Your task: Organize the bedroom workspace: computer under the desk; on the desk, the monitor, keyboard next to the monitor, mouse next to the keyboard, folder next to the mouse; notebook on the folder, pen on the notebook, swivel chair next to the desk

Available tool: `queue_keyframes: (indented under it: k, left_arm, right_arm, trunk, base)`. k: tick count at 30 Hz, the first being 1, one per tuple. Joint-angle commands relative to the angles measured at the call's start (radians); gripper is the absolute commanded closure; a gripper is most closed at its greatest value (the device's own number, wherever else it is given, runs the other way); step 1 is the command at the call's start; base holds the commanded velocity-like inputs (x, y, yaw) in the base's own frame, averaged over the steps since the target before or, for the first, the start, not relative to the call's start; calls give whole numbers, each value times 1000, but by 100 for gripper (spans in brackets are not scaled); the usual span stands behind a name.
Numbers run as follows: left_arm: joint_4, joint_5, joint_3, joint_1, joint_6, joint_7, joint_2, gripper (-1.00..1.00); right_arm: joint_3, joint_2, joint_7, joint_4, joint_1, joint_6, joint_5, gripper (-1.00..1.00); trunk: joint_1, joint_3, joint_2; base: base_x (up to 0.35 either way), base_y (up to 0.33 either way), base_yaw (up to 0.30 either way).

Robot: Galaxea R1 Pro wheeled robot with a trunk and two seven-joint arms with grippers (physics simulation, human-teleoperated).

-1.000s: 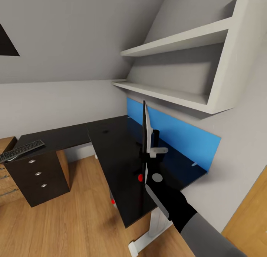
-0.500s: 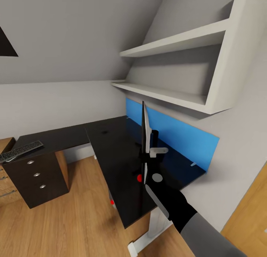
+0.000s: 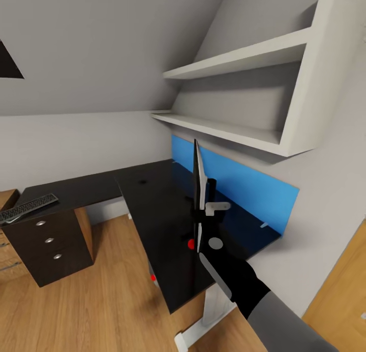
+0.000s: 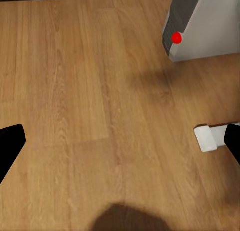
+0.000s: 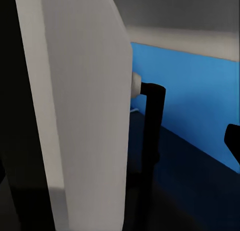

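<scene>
Black desk (image 3: 152, 199) top with blue back panel (image 3: 239, 184), monitor (image 3: 198, 184) black-fronted, white-backed, black keyboard (image 3: 28, 207) with pale markings, light wooden floor (image 4: 100, 116)

Wide flat monitor (image 3: 199, 182) upright on L-shaped desk (image 3: 152, 199), right wing; flat rectangular keyboard (image 3: 26, 208) far left, atop drawer pedestal (image 3: 48, 245).

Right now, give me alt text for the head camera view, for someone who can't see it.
The right gripper is open around the monitor, which stands edge-on on the black L-shaped desk, in front of its blue back panel. The keyboard lies at the desk's far left end above the drawers, and white shelves hang above.
</scene>
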Motion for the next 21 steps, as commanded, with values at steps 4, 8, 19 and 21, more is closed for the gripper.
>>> queue_keyframes:
  k: [4,8,19,21]
  left_arm:
    - [-2,4,-1,1,-1,2,0,-100]
    - [-2,4,-1,1,-1,2,0,-100]
    - [-2,4,-1,1,-1,2,0,-100]
    - [-2,4,-1,1,-1,2,0,-100]
  right_arm:
    - [3,0,-8,-1,-1,6,-4,-100]
    - [3,-1,-8,3,-1,5,-4,-100]
    - [3,0,-7,8,-1,5,-3,-100]
    - [3,0,-7,12,-1,5,-3,-100]
  trunk:
    - [0,1,-1]
    - [0,4,-1]
    - [0,13,-1]
    - [0,15,-1]
  base:
    - [0,0,-86]
    - [0,0,-100]
    - [0,0,-105]
    - [0,0,-106]
